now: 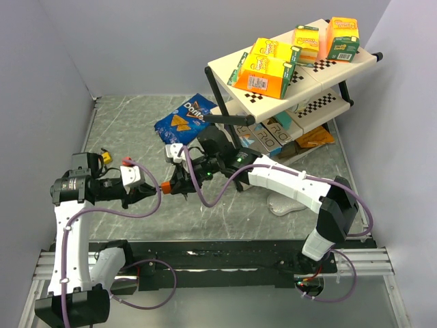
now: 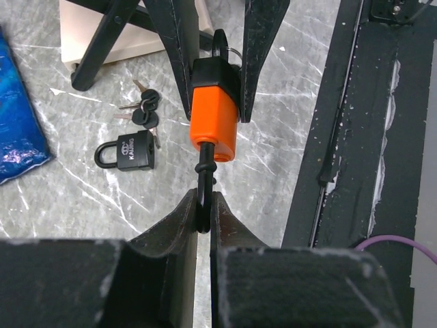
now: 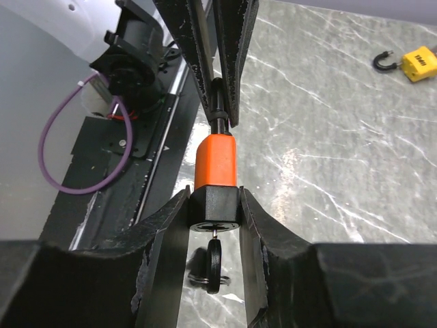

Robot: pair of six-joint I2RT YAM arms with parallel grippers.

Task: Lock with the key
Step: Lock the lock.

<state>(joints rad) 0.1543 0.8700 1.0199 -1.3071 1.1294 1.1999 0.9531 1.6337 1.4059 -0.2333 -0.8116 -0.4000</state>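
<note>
An orange padlock (image 1: pixel 166 188) with a black base hangs above the table between my two grippers. My left gripper (image 2: pixel 203 205) is shut on its black shackle (image 2: pixel 204 179); the orange body (image 2: pixel 214 123) points away from it. My right gripper (image 3: pixel 214 205) is shut on the padlock's black base (image 3: pixel 215 202). A black-headed key (image 3: pixel 214 263) with a ring sticks out of the keyhole in the base, between my right fingers and free of them. In the top view the left gripper (image 1: pixel 156 192) and the right gripper (image 1: pixel 179 185) meet at the padlock.
A black padlock (image 2: pixel 130 152) and a bunch of keys (image 2: pixel 143 106) lie on the table below. A yellow padlock (image 1: pixel 106 158) lies at the left. A blue Doritos bag (image 1: pixel 183 119) lies at the back. A two-tier rack (image 1: pixel 328 72) with boxes stands at the back right.
</note>
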